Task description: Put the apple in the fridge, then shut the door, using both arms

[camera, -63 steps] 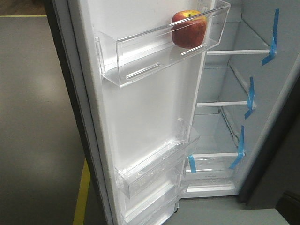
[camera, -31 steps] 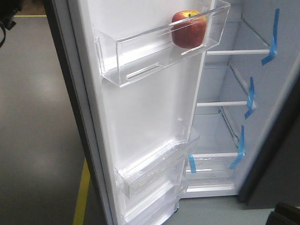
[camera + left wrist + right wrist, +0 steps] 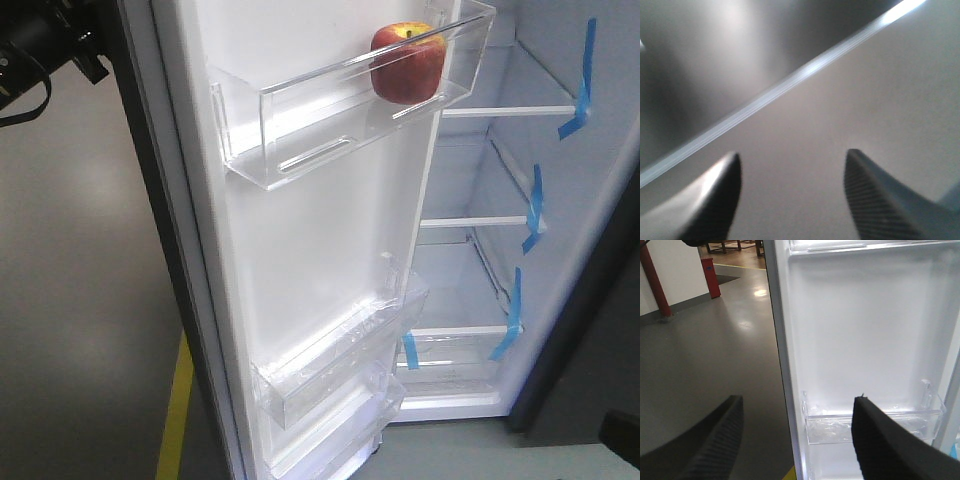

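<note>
Apple (image 3: 406, 62) stowed in top bin (image 3: 330, 112) of door (image 3: 310, 240); onto closing. Left claw (image 3: 792, 155) and right claw (image 3: 797, 400) agape, empty. Next, likely: shove door toward fridge (image 3: 470, 170).

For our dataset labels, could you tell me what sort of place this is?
Probably a lab or workshop hall, not a home kitchen: a polished grey floor with a yellow line, a red post, and blue tape inside the fridge.

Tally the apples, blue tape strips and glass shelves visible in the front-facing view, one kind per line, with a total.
apple: 1
blue tape strips: 4
glass shelves: 3
Total: 8
</note>
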